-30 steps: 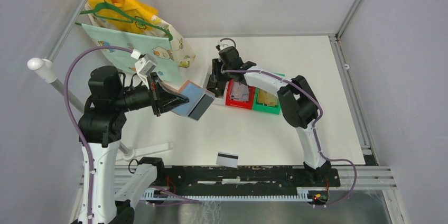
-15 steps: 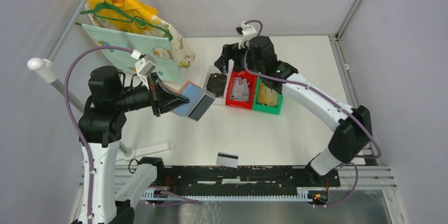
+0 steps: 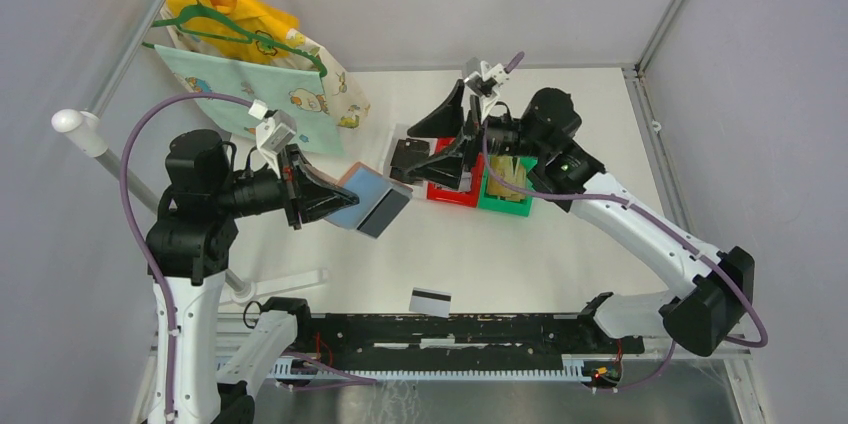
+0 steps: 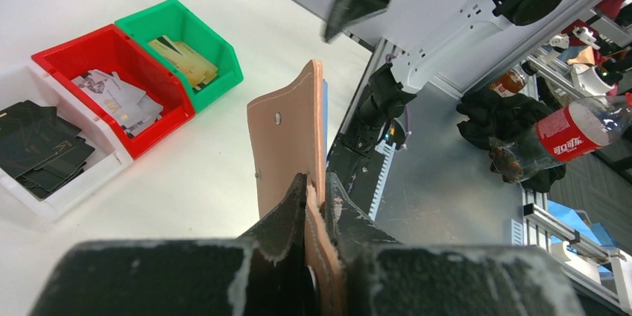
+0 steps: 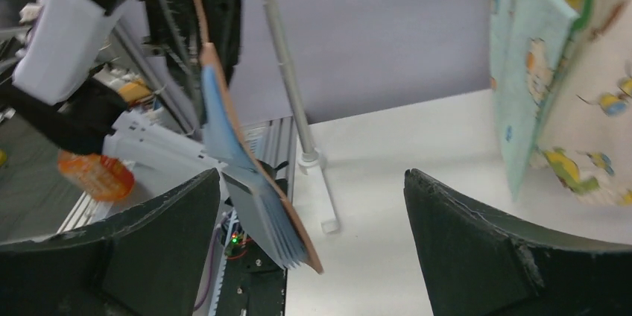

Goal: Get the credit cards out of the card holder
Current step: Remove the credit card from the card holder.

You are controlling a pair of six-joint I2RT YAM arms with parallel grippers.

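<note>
Arms (image 3: 640,229) outstretched mid-air: left tool (image 3: 333,198) tight on card holder (image 3: 370,204), right tool (image 3: 424,148) wide apart.

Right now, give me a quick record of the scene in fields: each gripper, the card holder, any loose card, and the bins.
left gripper: shut on the card holder, holding it in the air
right gripper: open wide, empty, raised by the bins
card holder: off the table, blue pockets showing
loose card: white with black stripe, flat near the table's near edge
white bin: black cards
red bin: greyish cards
green bin: yellowish cards
</note>
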